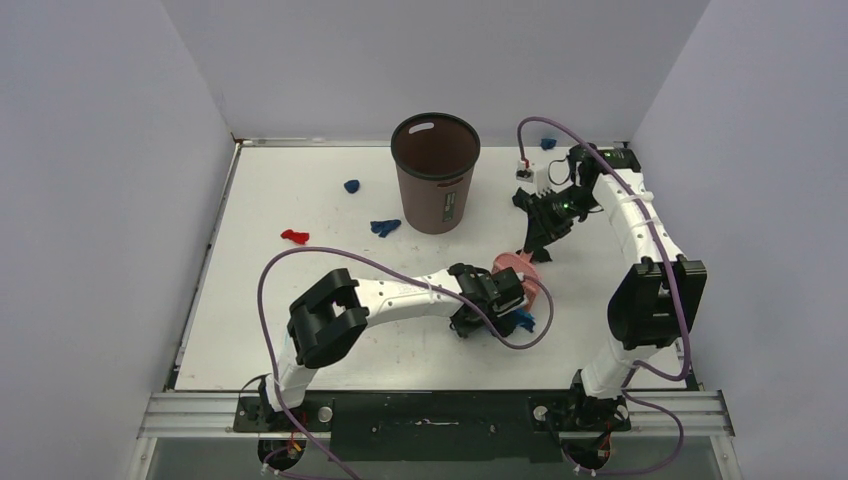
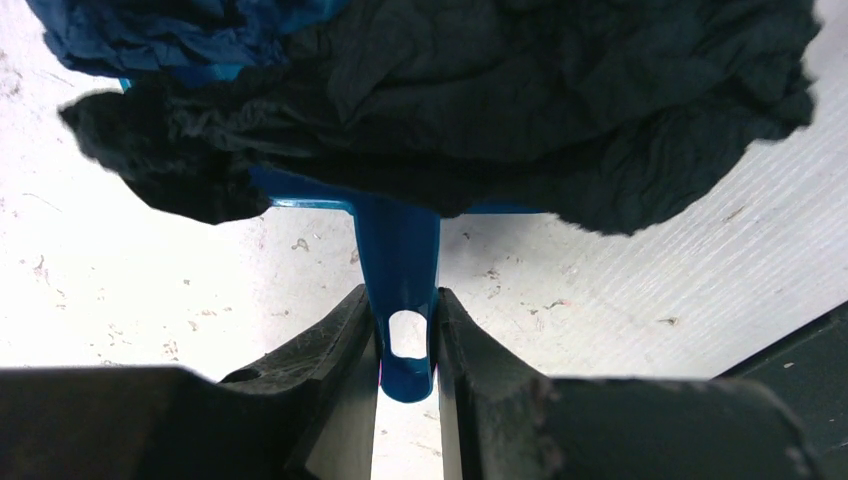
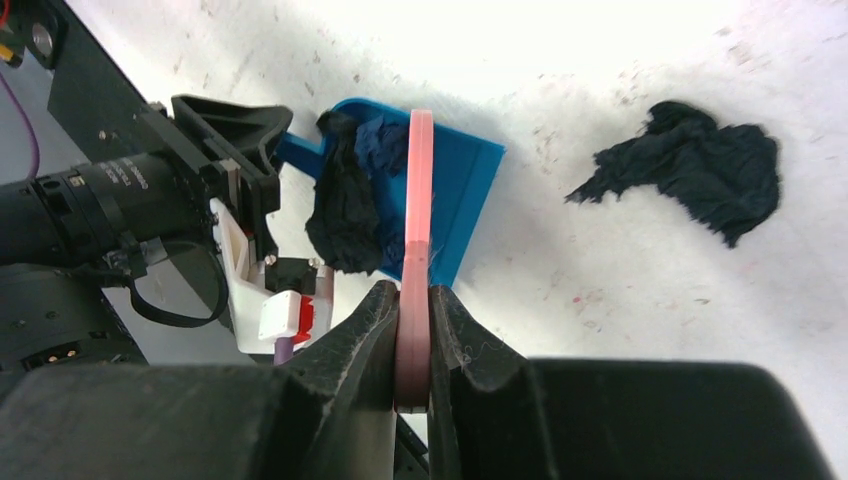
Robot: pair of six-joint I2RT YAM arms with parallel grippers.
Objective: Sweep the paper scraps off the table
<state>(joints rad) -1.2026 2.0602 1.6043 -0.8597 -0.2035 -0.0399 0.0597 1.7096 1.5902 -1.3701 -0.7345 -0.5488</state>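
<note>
Paper scraps lie in two places. Several crumpled dark navy and blue wads point(image 2: 480, 110) are heaped in the blue plastic dustpan point(image 3: 470, 185), and others lie loose on the large flat white table point(image 1: 240, 220).

In the top view, a red wad point(image 1: 294, 237) sits toward the left. A blue wad point(image 1: 385, 227) lies just left of the brown round plastic waste bin point(image 1: 435, 170), and another blue wad point(image 1: 351, 186) lies farther left and toward the far side. A small blue one point(image 1: 548, 143) is at the far edge on the right. The right wrist view shows one more dark wad point(image 3: 690, 170) on the table, apart from the dustpan's open lip.

The left gripper point(image 2: 405, 345) reaches to the right of the table's centre. Its fingers point(image 2: 320, 350) pinch the dustpan's narrow blue handle point(image 2: 400, 270) from both sides. The right gripper point(image 3: 412, 340) has its fingers point(image 3: 365, 330) pressed onto the handle of the pink plastic hand brush point(image 3: 420, 180). The brush stands edge-on over the dustpan, just beside the heaped wads. The dustpan lies on the near side of the bin, right of the table's centre.
</note>
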